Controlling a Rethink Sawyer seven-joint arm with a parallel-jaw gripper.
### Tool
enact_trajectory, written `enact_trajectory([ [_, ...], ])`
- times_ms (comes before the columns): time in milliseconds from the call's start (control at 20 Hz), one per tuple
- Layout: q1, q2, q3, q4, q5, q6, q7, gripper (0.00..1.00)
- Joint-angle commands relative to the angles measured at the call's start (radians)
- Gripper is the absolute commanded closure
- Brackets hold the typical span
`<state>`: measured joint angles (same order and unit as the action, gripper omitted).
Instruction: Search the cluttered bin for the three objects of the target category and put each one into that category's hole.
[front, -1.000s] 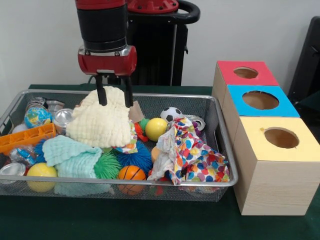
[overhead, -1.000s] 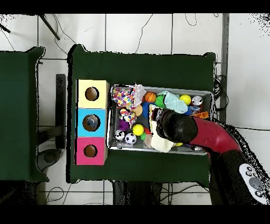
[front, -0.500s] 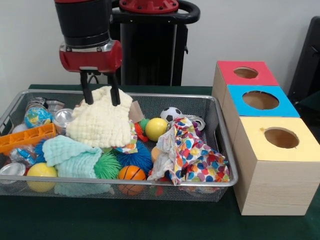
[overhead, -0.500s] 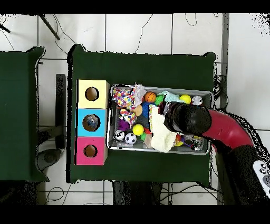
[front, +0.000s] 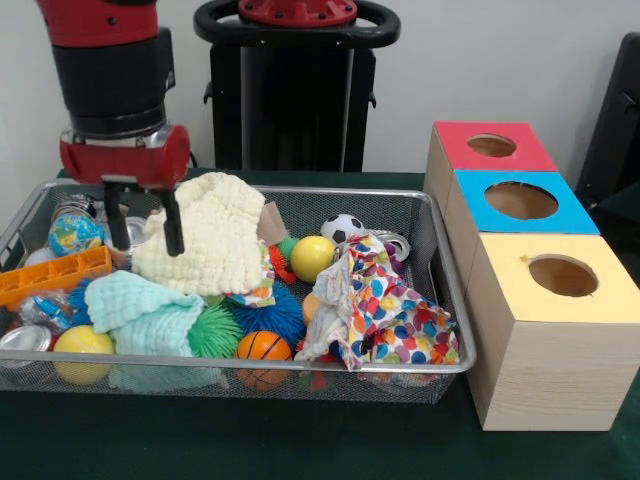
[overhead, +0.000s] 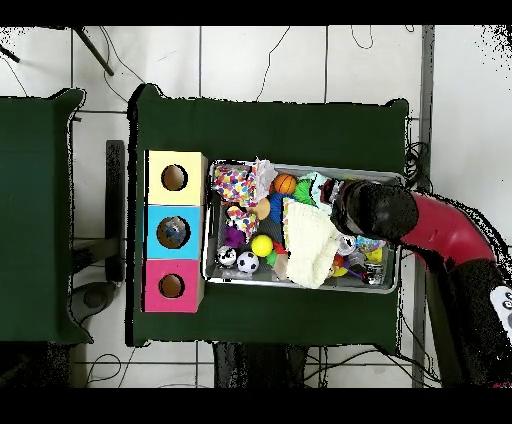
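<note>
Front view – cream waffle cloth (front: 205, 235), crumpled, in bin (front: 440, 290)

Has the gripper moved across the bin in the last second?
Yes. The gripper slid left in the front view, from over the cream cloth to its left edge, toward the bin's left end.

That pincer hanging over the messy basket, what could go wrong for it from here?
The open pincer hangs beside the cream cloth, so it might snag the cloth if it drops. The silver can behind it is crowded by the orange tray, so a grab could slip. Cloths cover much of the basket, perhaps hiding things.
</note>
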<state>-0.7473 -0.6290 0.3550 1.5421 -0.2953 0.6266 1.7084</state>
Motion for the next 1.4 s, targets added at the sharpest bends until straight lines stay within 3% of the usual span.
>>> enact_trajectory([
  [50, 0.010, 0.198, 0.018, -0.212, -0.125, 0.067, -0.168, 0.00],
  [200, 0.002, 0.235, 0.016, -0.260, -0.142, 0.079, -0.170, 0.00],
  [650, -0.072, 0.207, 0.067, -0.183, -0.144, 0.063, -0.205, 0.00],
  [1100, -0.125, 0.186, 0.110, -0.198, -0.129, 0.157, -0.261, 0.00],
  [1400, -0.132, 0.212, 0.101, -0.222, -0.165, 0.145, -0.263, 0.00],
])
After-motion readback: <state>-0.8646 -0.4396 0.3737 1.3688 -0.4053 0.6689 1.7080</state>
